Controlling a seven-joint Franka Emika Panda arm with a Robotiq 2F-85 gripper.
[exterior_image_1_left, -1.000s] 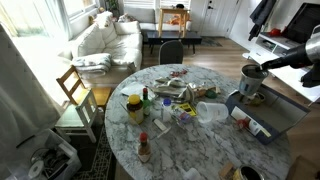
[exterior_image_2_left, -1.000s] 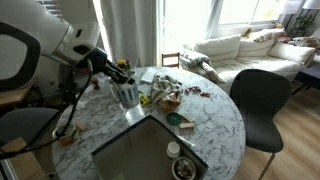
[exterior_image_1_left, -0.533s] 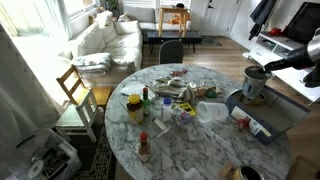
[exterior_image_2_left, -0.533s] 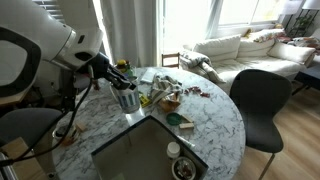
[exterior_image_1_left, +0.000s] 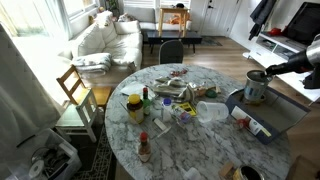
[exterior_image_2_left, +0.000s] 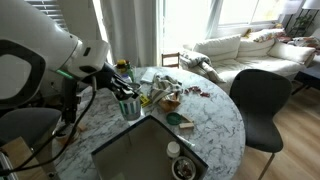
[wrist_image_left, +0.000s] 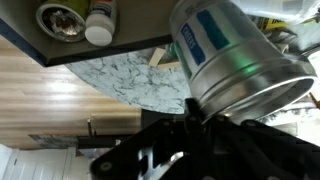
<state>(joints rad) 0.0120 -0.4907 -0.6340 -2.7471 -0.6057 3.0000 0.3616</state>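
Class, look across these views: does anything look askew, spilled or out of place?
The metal can hangs in mid-air in the gripper, by the grey tray's corner. Bottles and packets lie jumbled mid-way across the marble table. No spill shows.

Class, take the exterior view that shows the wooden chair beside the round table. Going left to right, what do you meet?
wooden chair → yellow container → white container → metal can
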